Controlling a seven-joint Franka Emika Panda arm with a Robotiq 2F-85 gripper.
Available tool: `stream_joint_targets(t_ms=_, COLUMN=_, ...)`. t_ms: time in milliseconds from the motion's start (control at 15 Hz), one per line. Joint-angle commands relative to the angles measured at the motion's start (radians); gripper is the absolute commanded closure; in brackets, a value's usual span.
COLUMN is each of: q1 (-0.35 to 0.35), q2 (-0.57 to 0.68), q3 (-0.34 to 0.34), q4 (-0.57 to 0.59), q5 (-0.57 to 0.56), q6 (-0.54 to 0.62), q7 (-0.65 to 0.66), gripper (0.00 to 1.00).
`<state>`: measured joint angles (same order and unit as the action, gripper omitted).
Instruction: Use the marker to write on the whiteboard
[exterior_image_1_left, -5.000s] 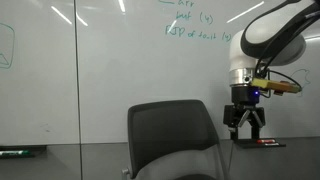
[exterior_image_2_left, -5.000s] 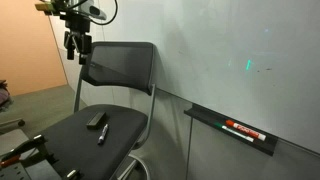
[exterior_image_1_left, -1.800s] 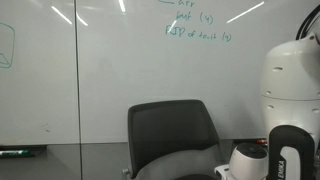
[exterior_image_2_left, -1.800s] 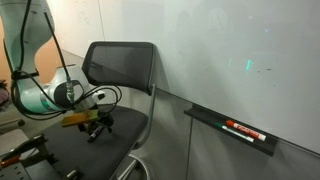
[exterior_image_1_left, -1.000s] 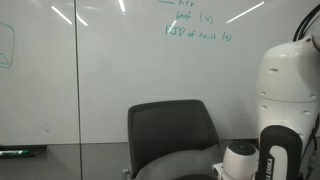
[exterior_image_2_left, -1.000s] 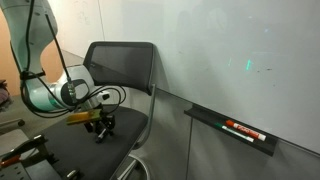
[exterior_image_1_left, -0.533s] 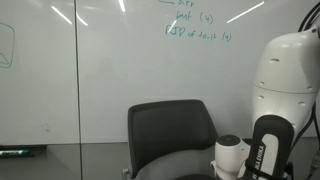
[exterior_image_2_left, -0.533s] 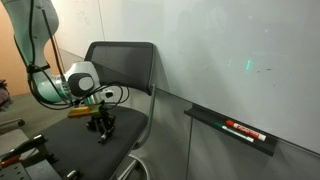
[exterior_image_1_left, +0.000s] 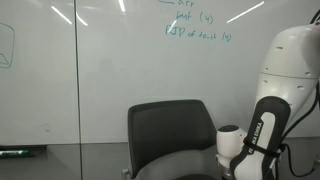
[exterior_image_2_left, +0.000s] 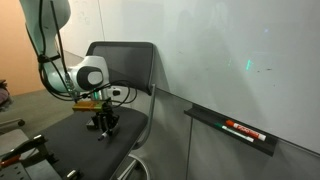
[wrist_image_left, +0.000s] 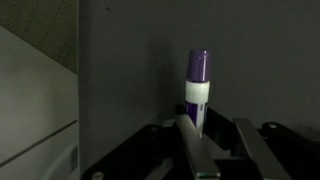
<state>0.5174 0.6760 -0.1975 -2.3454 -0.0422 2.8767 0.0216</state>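
Observation:
In the wrist view a marker (wrist_image_left: 197, 95) with a purple cap and white collar stands between my gripper's (wrist_image_left: 212, 126) fingers. The jaws are shut on its lower body. In an exterior view the gripper (exterior_image_2_left: 103, 124) hangs low over the black chair's seat (exterior_image_2_left: 75, 140), pointing down. In an exterior view only the white wrist (exterior_image_1_left: 230, 146) shows, and the fingers are below the picture's bottom edge. The whiteboard (exterior_image_1_left: 100, 70) fills the wall behind, with green handwriting (exterior_image_1_left: 196, 30) at the top. The glossy whiteboard (exterior_image_2_left: 240, 50) stands right of the chair.
A tray (exterior_image_2_left: 235, 127) on the board's lower edge holds a red marker (exterior_image_2_left: 243, 129). The chair back (exterior_image_2_left: 120, 65) rises just behind the gripper. The arm's big white links (exterior_image_1_left: 290, 60) stand to the right of the chair. Part of a green sketch (exterior_image_1_left: 6, 48) shows at the far left.
The jaws have closed on the marker within the last second. The arm has come down and moved a little toward the chair back, the gripper now low over the seat.

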Motion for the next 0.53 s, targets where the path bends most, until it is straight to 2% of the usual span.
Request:
stream_joint_targets(t_ms=0, q1=-0.106, q2=-0.135, q3=0.003, q4=-0.049, q5=-0.056, q6=-0.07, q7=0.037, gripper=0.81)
stream_joint_targets(t_ms=267, q1=-0.138, q2=-0.223, q3=-0.078, q4=-0.043, q5=-0.144, q6=-0.25, q7=0.147, gripper=0.82)
stream_joint_targets(t_ms=467, q1=-0.176, q2=-0.287, q3=-0.095, q4=-0.036, q5=-0.241, q6=-0.33, q7=0.234, gripper=0.82)
